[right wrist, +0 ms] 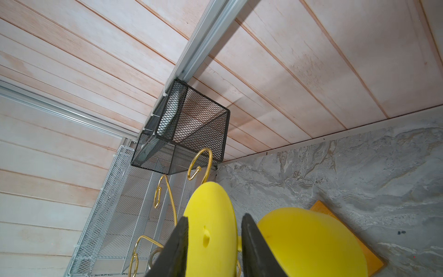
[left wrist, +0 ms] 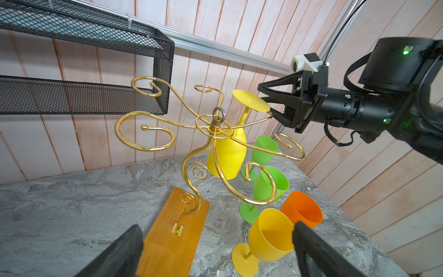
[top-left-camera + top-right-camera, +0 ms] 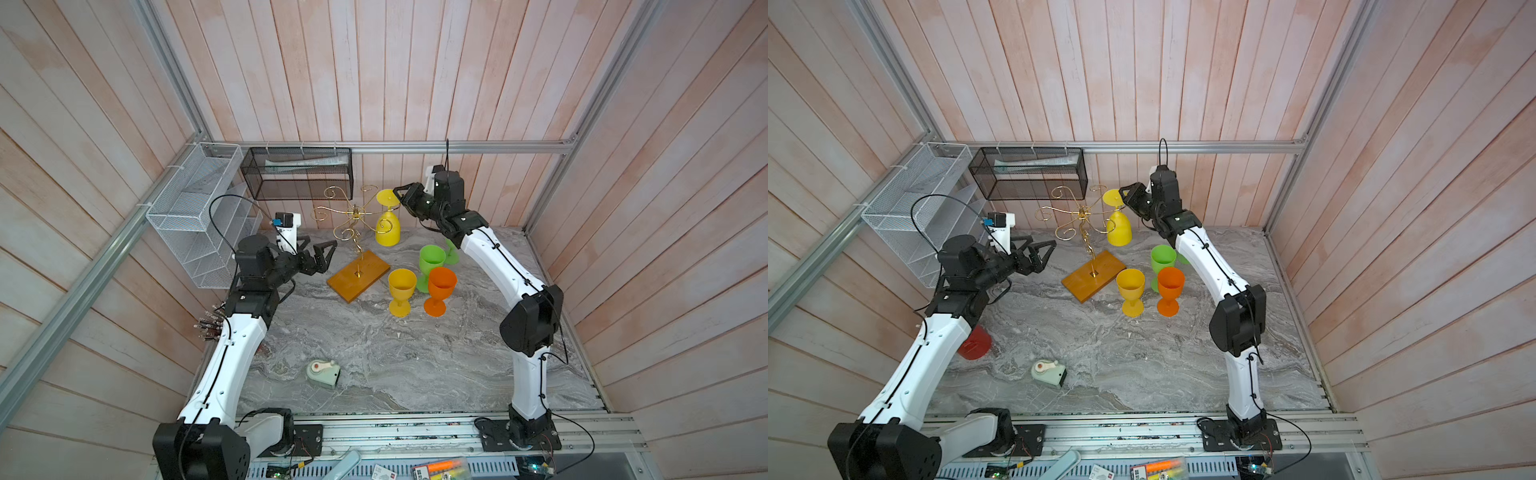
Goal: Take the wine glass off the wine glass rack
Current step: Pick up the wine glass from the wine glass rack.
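Glassware crowds the back of the marbled table (image 3: 374, 353). The yellow wine glass (image 3: 387, 232) hangs bowl-down from a scroll arm of the wine glass rack (image 3: 356, 213), on the side facing the right arm, with its foot (image 2: 251, 100) tilted above the wire. The rack's orange-brown base (image 3: 353, 284) lies flat on the table. The right gripper (image 2: 265, 100) is at that foot with its fingers (image 1: 178, 242) partly spread, one to each side of the disc's rim. In the right wrist view a narrow gap shows beside the disc, and no firm pinch is visible. The left gripper (image 3: 320, 243) hovers high above the table on the opposite side, its fingers spread wide and holding nothing. Near the base stand an amber glass (image 3: 402, 286), an orange glass (image 3: 441, 286) and two green glasses (image 3: 430, 259). A black mesh basket (image 3: 297, 172) and a white wire shelf (image 3: 195, 212) hang on the walls.
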Controlling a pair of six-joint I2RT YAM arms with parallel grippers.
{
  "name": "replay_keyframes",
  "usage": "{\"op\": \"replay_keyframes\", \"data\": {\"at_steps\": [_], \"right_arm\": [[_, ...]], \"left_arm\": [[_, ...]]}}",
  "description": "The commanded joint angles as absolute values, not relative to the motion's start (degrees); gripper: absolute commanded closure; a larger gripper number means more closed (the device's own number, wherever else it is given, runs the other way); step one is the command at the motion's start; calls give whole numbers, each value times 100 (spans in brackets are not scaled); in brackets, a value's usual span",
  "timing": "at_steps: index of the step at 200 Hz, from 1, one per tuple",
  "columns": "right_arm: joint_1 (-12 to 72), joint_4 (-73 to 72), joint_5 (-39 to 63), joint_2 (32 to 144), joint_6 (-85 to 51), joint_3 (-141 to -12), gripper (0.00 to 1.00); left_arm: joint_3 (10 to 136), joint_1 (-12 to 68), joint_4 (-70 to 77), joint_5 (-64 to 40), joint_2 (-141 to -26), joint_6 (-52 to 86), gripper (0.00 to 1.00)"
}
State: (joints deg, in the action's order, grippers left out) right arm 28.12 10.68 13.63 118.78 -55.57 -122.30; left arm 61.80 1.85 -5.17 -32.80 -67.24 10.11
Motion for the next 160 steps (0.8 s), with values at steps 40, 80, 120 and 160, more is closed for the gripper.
{"op": "replay_keyframes", "data": {"at_steps": [40,80,120,160], "right_arm": [[2875,1069,1206,11830,-5353,-12458,61],[2905,1114,1097,11872,-5243,-12622,60],[2942,1216,1099,11971,-5203,-12780,60],[2970,1244,1102,11946,-5203,-12704,61]], "left_arm": [[6247,209,-527,-3305,-6775,1037,1],[6255,205,-536,-3296,-6785,1046,1],[6258,203,-543,-3288,-6796,1046,1],[6276,205,-567,-3278,-6790,1046,1]]}}
